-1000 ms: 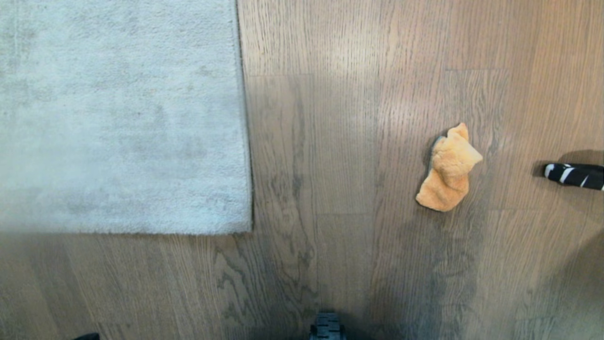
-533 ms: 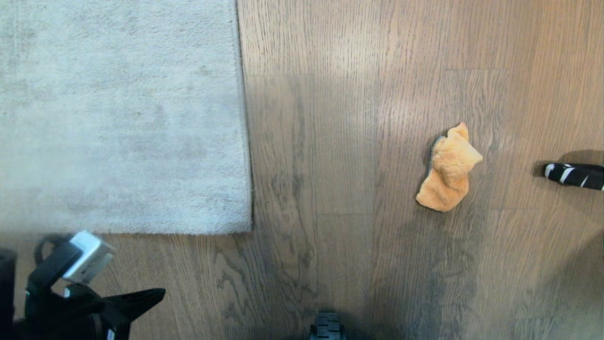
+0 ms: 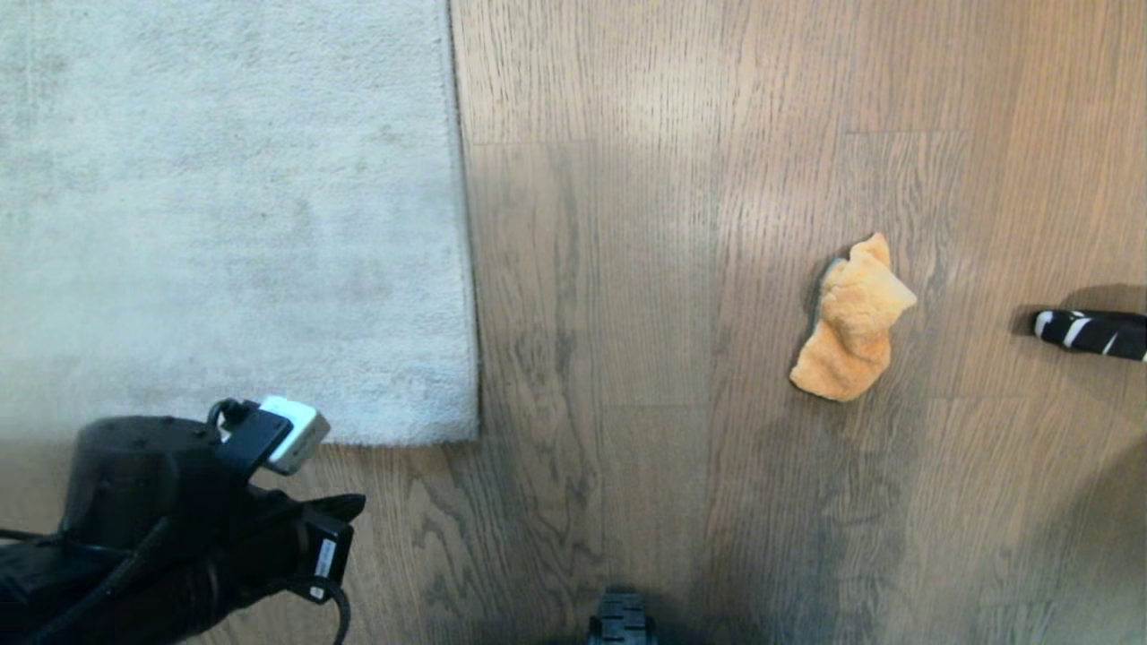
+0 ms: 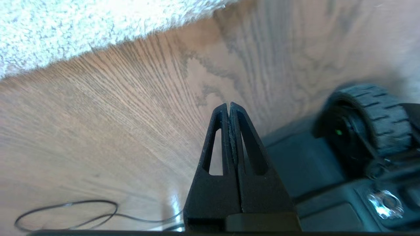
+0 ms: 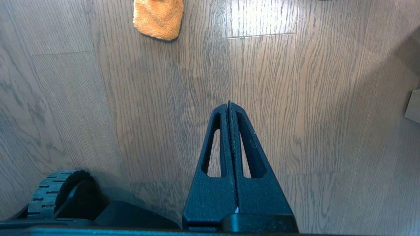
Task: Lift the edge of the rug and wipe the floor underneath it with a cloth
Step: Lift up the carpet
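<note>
The pale grey rug lies flat at the upper left, its rug edge [image 3: 468, 269] running down to a corner [image 3: 471, 434] on the wood-grain floor [image 3: 627, 269]. The orange-tan cloth [image 3: 851, 322] lies crumpled on the floor at the right, far from the rug; its near end [image 5: 159, 16] shows in the right wrist view. My left arm [image 3: 161, 502] reaches in at the lower left, just in front of the rug's near border [image 4: 98, 36]. The left gripper [image 4: 229, 105] is shut and empty above bare floor. The right gripper [image 5: 228, 104] is shut and empty, short of the cloth, outside the head view.
A black-and-white striped object [image 3: 1089, 331] lies at the right edge. A wheel of my base [image 3: 621, 618] shows at the bottom middle and in both wrist views [image 4: 370, 114] [image 5: 49, 193]. A thin black cable [image 4: 65, 213] loops on the floor. A pale block [image 5: 414, 106] sits at the far right.
My left arm has come into the head view from the lower left and moved up and to the right, towards the rug's near border. Rug and cloth have not moved.
</note>
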Motion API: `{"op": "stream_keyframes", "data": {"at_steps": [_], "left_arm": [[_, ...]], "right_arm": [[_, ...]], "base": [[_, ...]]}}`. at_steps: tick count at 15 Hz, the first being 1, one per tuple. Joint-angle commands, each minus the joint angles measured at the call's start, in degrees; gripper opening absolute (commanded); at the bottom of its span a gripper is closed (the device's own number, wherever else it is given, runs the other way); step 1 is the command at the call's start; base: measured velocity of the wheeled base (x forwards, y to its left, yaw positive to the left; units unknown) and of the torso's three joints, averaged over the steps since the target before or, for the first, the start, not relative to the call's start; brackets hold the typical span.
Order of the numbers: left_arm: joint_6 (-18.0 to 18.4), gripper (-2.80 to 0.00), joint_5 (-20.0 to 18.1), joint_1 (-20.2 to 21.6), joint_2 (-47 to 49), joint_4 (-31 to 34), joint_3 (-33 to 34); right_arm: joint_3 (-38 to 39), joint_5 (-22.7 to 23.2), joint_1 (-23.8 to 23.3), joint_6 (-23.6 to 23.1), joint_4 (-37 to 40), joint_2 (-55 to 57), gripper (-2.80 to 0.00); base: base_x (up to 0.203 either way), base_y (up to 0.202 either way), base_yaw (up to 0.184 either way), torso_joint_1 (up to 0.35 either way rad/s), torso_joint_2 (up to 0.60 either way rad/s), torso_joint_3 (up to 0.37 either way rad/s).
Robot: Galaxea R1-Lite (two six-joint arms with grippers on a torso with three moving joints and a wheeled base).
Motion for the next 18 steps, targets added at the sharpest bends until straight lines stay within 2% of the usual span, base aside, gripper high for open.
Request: {"op": "stream_keyframes", "data": {"at_steps": [1,3,8,11,16,18], "left_arm": [[-0.96,0.00,1.92,-2.84,4.00,-0.46,-0.47],[-2.95,0.00,5.92,-4.39,7.44,-1.71,-1.65],[-3.32,0.00,14.86,-5.55,17.34,-11.62,-5.93],[-3.18,0.00,16.78,-5.83,20.94,-12.16,-10.24],[-2.95,0.00,22.81,-7.50,24.90,-11.73,-15.36],[-0.80,0.00,24.94,-8.05,25.69,-11.82,-16.49]], "right_arm": [[0.00,0.01,0.01,0.04,-0.06,-0.02,-2.80],[0.00,0.01,0.01,0.04,-0.06,-0.02,-2.80],[0.00,0.01,0.01,0.04,-0.06,-0.02,-2.80],[0.00,0.01,0.01,0.04,-0.06,-0.02,-2.80],[0.00,0.01,0.01,0.04,-0.06,-0.02,-2.80],[0.00,0.01,0.01,0.04,-0.06,-0.02,-2.80]], "base": [[0.000,0.000,0.000,0.000,0.00,0.000],[0.000,0.000,0.000,0.000,0.00,0.000],[0.000,0.000,0.000,0.000,0.00,0.000],[0.000,0.000,0.000,0.000,0.00,0.000],[0.000,0.000,0.000,0.000,0.00,0.000],[0.000,0.000,0.000,0.000,0.00,0.000]]}}
